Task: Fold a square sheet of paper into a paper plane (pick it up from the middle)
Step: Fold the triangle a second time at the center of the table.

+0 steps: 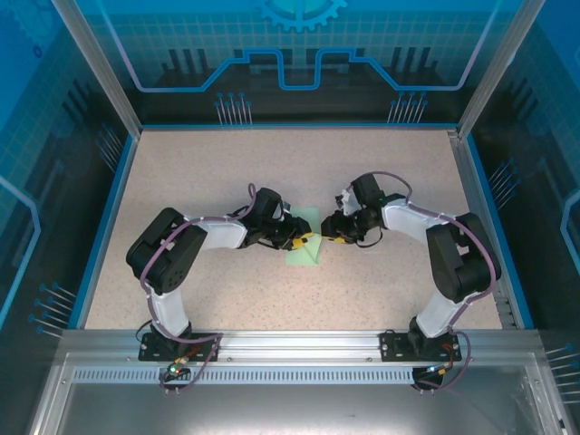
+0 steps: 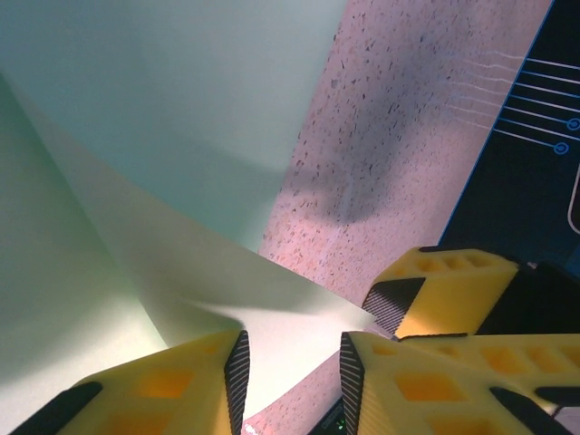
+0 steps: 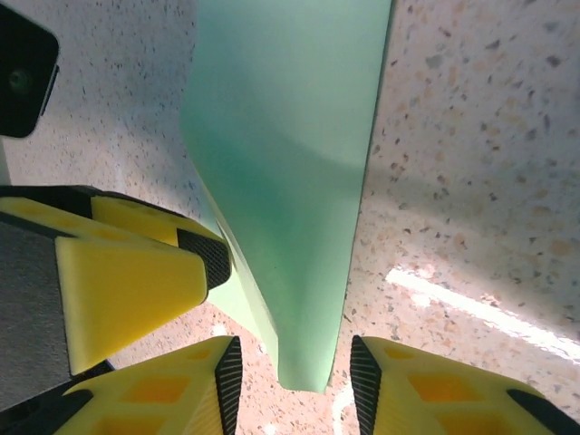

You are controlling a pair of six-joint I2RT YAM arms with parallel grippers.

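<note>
Seen from above, the paper (image 1: 304,256) is partly hidden beneath the left tool (image 1: 306,240) and the right tool (image 1: 328,238), and its folds are too small to read. In the left wrist view it runs off the top and left edges. In the right wrist view it runs off the top.

The two arms are bent at the elbows and turned inward toward each other. The left gripper (image 1: 304,241) and the right gripper (image 1: 328,237) are held low, tip to tip and very near. The yellow fingers (image 2: 181,385) of the left gripper are seen parted. The right gripper's fingers (image 3: 435,390) are parted too.
</note>
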